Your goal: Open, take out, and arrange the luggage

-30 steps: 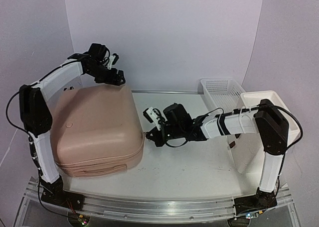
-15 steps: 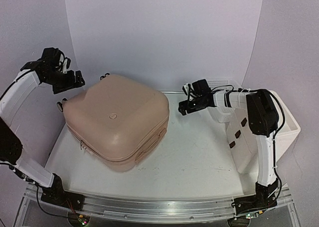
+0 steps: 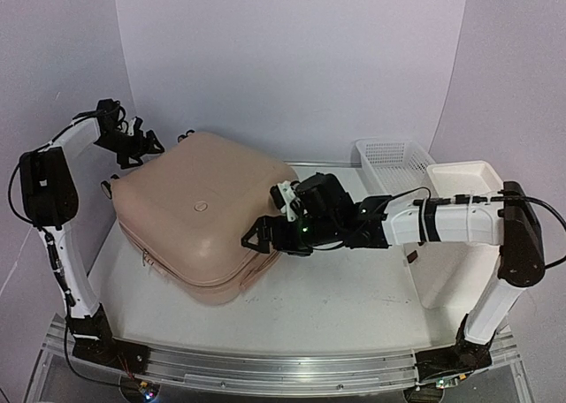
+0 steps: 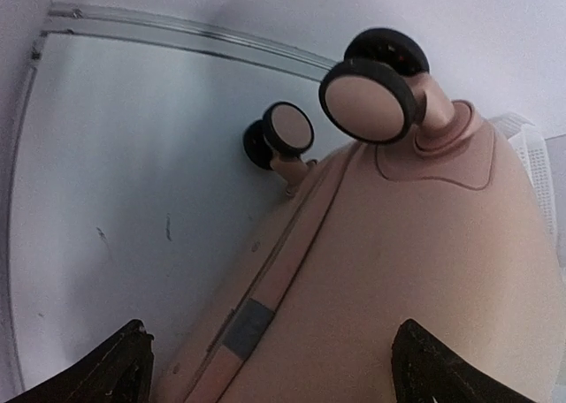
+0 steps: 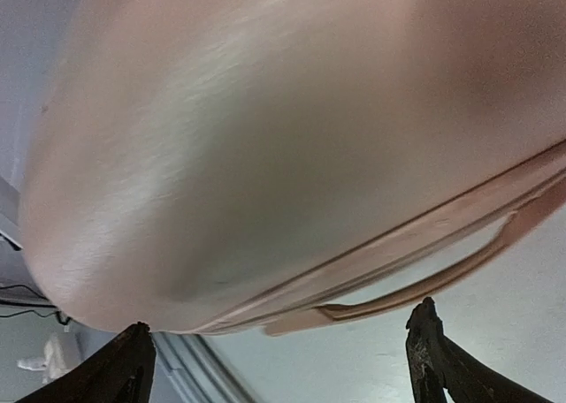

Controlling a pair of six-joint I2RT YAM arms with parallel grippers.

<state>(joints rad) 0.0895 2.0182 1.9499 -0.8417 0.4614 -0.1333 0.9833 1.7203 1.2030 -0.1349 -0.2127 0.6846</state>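
top external view has the luggage point(image 3: 199, 217) lying flat and shut on the left half of the counter point(image 3: 354, 297), turned at an angle, with its wheels point(image 4: 367, 98) toward the far left. the opening step looks to be in hand, with nothing unzipped yet as far as i can judge. the left claw point(image 3: 141, 147) hangs at the far-left corner just beside the wheels, its jaws spread wide and empty. from its wrist view the shell and the zipper seam point(image 4: 281, 263) run beneath it. the right claw point(image 3: 263, 233) sits low at the luggage's near-right edge, jaws also wide and holding nothing. its wrist view shows the side handle point(image 5: 424, 281) just ahead, apart from the fingertips. next, i judge, both claws must turn the shut luggage further round on the counter.
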